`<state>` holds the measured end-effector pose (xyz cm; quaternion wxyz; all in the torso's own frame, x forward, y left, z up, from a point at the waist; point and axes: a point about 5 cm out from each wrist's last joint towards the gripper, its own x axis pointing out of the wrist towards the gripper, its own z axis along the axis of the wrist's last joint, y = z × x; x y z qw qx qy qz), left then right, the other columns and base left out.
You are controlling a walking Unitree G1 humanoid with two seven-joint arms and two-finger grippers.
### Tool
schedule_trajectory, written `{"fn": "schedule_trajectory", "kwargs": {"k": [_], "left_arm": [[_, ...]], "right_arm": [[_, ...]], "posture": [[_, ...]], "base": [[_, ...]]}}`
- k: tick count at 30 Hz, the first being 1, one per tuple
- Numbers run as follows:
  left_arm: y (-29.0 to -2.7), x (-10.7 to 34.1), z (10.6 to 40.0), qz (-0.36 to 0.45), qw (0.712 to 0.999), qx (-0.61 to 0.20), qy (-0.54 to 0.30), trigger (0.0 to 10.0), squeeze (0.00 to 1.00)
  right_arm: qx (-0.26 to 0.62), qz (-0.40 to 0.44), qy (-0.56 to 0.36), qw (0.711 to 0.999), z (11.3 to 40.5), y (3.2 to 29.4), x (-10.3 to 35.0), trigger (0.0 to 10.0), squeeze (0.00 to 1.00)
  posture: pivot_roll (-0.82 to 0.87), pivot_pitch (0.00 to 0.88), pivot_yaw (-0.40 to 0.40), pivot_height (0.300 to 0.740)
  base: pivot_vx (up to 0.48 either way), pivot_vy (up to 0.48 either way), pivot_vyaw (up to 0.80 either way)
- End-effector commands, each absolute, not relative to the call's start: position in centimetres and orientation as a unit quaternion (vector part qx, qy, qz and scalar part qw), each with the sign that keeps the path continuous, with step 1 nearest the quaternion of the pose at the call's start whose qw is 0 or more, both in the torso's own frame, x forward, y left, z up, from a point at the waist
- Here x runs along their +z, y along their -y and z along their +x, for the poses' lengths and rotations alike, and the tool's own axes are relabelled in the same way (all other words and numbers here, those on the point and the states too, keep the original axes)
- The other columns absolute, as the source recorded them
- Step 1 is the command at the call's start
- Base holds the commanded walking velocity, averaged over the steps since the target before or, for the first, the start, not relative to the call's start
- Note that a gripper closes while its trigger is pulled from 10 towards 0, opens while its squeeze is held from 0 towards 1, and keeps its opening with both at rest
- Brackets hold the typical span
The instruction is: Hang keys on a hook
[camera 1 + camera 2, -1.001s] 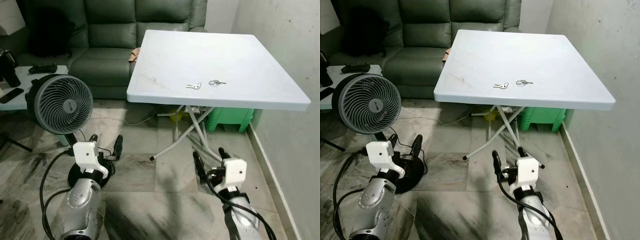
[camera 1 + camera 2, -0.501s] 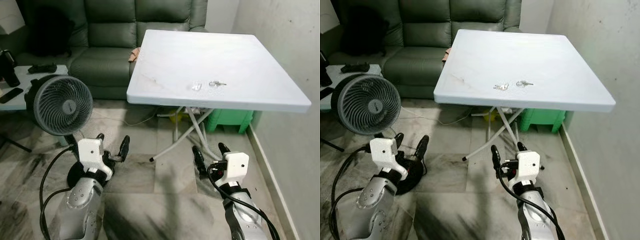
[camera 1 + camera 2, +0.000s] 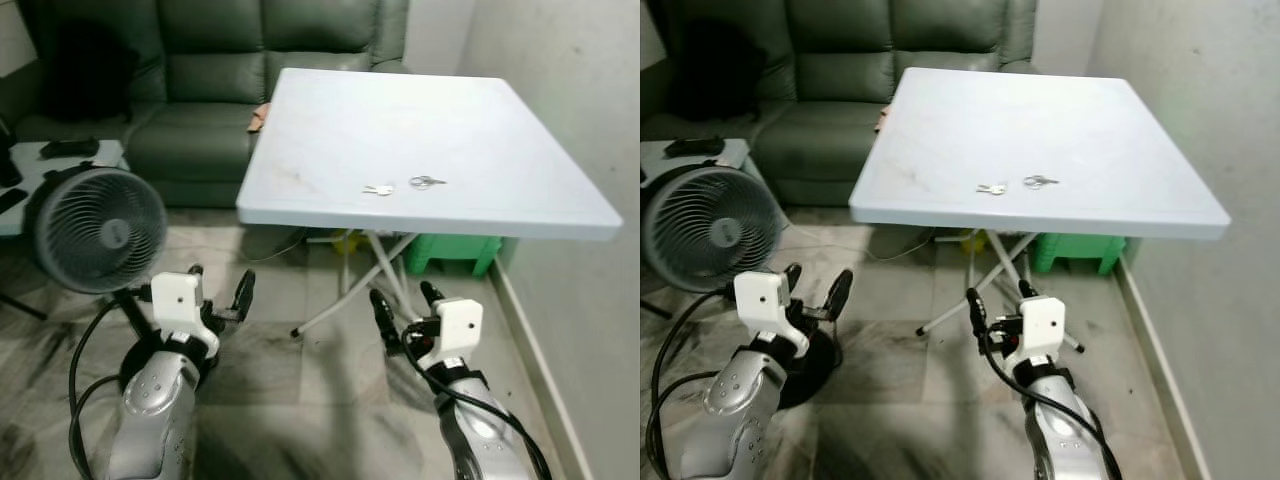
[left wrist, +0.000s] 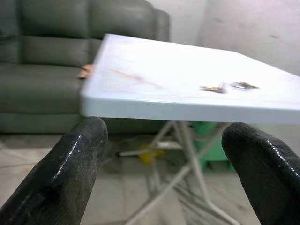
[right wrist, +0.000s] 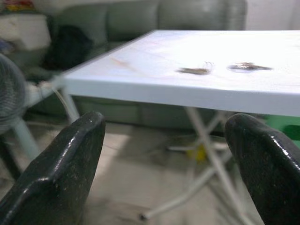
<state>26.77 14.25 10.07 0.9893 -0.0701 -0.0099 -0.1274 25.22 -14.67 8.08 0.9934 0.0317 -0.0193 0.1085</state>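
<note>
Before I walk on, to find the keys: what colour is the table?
White table, clearest in left eye view.

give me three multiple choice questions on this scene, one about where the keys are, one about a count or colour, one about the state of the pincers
1. Where do the keys lie?
A. on the sofa
B. on the white table, near its front edge
C. on the floor by the fan

2. How many separate key items are on the table?
A. one
B. two
C. four

3. How do both pincers stand?
A. open and empty, in front of the table
B. shut on a key
C. resting on the tabletop

Answers:
1. B: the keys rest on the white table, close to the edge nearest the robot.
2. B: a silver key lies beside a key ring, apart from it.
3. A: the left pincer and the right pincer show spread fingers with nothing between them, in front of the table.
</note>
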Motion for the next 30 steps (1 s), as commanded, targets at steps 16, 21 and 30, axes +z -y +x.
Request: {"fn": "schedule_trajectory", "kwargs": {"k": [16,21,30], "left_arm": [[-15.21,10.41,26.51,-0.063,0.992,-0.114,0.006,10.0,0.00],[-15.06,10.42,26.40,-0.067,0.991,-0.114,0.005,10.0,0.00],[-14.97,10.37,26.31,-0.067,0.992,-0.111,0.002,10.0,0.00]], "right_arm": [[0.127,0.043,0.025,0.991,25.08,13.57,8.54,10.0,0.00],[0.131,0.043,0.024,0.990,25.02,13.45,8.54,10.0,0.00],[0.133,0.041,0.021,0.990,24.96,13.48,8.54,10.0,0.00]], "posture": [[0.01,0.000,0.001,0.740],[0.02,0.000,-0.005,0.740],[0.02,0.000,-0.008,0.740]], "base": [[0.326,0.046,0.00],[0.108,0.334,0.00],[0.000,0.383,0.00]]}}
